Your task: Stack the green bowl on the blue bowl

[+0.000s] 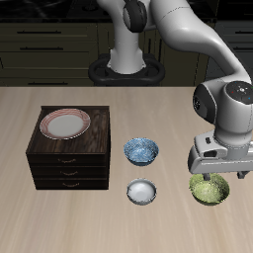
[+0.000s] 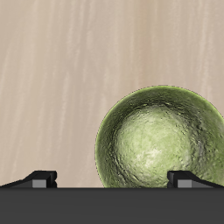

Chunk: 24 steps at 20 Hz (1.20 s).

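Note:
The green bowl (image 1: pixel 210 190) stands on the table near the front edge; it is mottled olive with a yellowish-green inside and also shows in the wrist view (image 2: pixel 162 140). My gripper (image 1: pixel 210 170) hovers just above it, open and empty. In the wrist view the gripper (image 2: pixel 112 180) has its fingers wide apart, one fingertip (image 2: pixel 184 178) over the bowl's inside and the other over bare table outside the rim. The blue bowl (image 1: pixel 141 150), speckled blue and white, stands apart from it, nearer the table's middle.
A small white-grey bowl (image 1: pixel 142 192) stands in front of the blue bowl. A dark wooden drawer cabinet (image 1: pixel 69 158) carries a pink-rimmed plate (image 1: pixel 66 123) on top. The robot base (image 1: pixel 128 67) is at the back.

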### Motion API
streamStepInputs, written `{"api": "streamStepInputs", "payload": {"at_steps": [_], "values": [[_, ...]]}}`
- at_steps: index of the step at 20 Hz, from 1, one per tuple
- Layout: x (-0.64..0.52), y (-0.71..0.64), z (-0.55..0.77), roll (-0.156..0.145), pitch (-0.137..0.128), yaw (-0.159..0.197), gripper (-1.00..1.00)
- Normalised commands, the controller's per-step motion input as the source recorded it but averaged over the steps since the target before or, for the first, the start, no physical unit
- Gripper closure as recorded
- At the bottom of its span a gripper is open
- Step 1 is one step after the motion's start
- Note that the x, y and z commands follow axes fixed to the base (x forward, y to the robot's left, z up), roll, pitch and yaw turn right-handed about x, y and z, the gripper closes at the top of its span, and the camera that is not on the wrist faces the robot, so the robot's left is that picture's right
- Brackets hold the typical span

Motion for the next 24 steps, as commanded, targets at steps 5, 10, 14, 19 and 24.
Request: {"api": "streamStepInputs", "payload": {"at_steps": [5,10,14,19,24], "values": [[-0.02,0.11,-0.22,0.011,0.027,0.013,-1.0],[-0.05,0.13,-0.18,0.026,0.034,-0.004,-1.0],[-0.04,0.06,-0.17,0.046,0.032,0.001,-1.0],[-0.03,0.01,-0.19,0.013,0.026,-0.003,1.0],[-0.02,-0.1,-0.07,-0.005,0.011,-0.01,1.0]]}}
